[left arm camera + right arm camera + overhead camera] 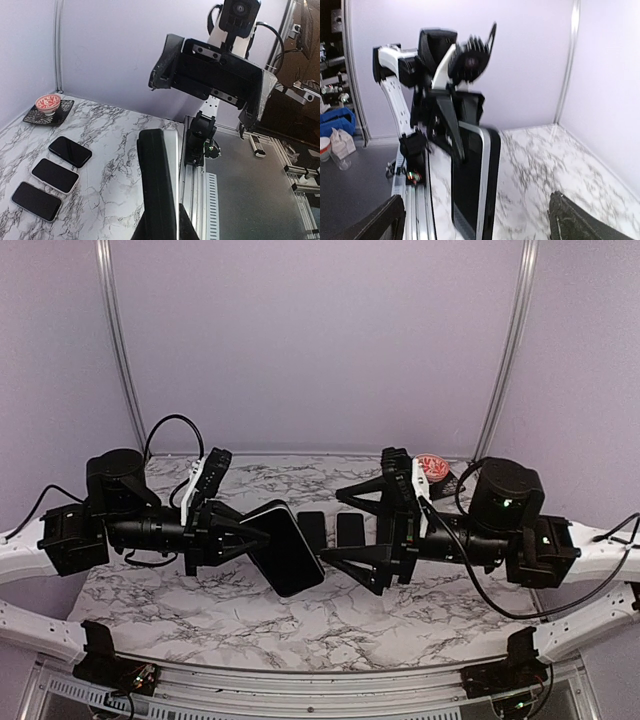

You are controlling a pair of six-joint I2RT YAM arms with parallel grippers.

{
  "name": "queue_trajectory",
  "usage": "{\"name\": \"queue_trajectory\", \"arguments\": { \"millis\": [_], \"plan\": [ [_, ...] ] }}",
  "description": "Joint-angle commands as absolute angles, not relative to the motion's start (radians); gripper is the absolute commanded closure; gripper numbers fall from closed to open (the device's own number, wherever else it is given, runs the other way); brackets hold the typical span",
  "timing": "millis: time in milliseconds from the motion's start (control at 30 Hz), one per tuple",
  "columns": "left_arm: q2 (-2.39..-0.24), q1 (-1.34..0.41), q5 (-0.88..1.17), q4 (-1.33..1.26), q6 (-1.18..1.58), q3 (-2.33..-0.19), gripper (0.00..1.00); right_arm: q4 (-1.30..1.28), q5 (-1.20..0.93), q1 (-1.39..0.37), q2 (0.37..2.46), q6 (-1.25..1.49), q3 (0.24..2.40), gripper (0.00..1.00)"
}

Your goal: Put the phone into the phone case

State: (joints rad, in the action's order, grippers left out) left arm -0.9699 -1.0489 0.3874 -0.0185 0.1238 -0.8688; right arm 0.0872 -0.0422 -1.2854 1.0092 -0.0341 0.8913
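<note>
Phone (470, 185) is off the table (180, 605), held on edge mid-air between the 2 arms, above the table's middle. Dark screen, silver rim. A black case (495, 160) edge runs along its back side; cannot tell if the phone is fully seated in it. Left pincer (258, 537) is clamped narrow on the phone's left end, fingers on both flat faces. In the top view the phone sits tilted, its far end pointing toward the right arm. Right pincer (207, 92) is spread wide, holding nothing, just beside the phone's free end, not touching; 1 finger above and 1 below the phone's level in the top view. 3 spare phones (55, 175) lie flat in a row on the table under the pincers, apart from each other, screens up. Dark dish (35, 116) sits at the far right of the table, red-and-white bowl (48, 102) on it. Right wrist view is a bit blurred.
</note>
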Motion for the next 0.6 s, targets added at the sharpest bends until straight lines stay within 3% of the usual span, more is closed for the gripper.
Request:
{"name": "queue_trajectory", "arguments": {
  "millis": [0, 233, 300, 333, 433, 467, 500, 533, 567],
  "plan": [
    [-0.941, -1.065, 0.486, 0.033, 0.049, -0.918, 1.0, -0.098, -0.278, -1.289, 1.187, -0.191, 1.126, 0.07],
    [-0.903, -1.087, 0.562, 0.034, 0.038, -0.96, 1.0, -0.128, -0.318, -1.288, 1.297, -0.215, 1.163, 0.11],
    [-0.902, -1.088, 0.571, 0.037, 0.031, -0.962, 1.0, -0.105, -0.327, -1.282, 1.301, -0.213, 1.146, 0.18],
    [-0.903, -1.089, 0.573, 0.038, 0.03, -0.965, 1.0, -0.101, -0.333, -1.278, 1.305, -0.209, 1.141, 0.24],
    [-0.907, -1.09, 0.581, 0.041, 0.028, -0.977, 1.0, -0.114, -0.344, -1.262, 1.327, -0.192, 1.13, 0.54],
    [-0.904, -1.091, 0.582, 0.041, 0.026, -0.98, 1.0, -0.123, -0.351, -1.254, 1.336, -0.187, 1.128, 0.67],
    [-0.902, -1.091, 0.584, 0.042, 0.021, -0.983, 1.0, -0.132, -0.357, -1.248, 1.342, -0.184, 1.127, 0.89],
    [-0.898, -1.091, 0.583, 0.043, 0.019, -0.985, 1.0, -0.137, -0.359, -1.238, 1.346, -0.176, 1.125, 1.0],
    [-0.895, -1.091, 0.581, 0.043, 0.015, -0.987, 1.0, -0.128, -0.365, -1.231, 1.348, -0.167, 1.121, 1.0]
  ]
}}
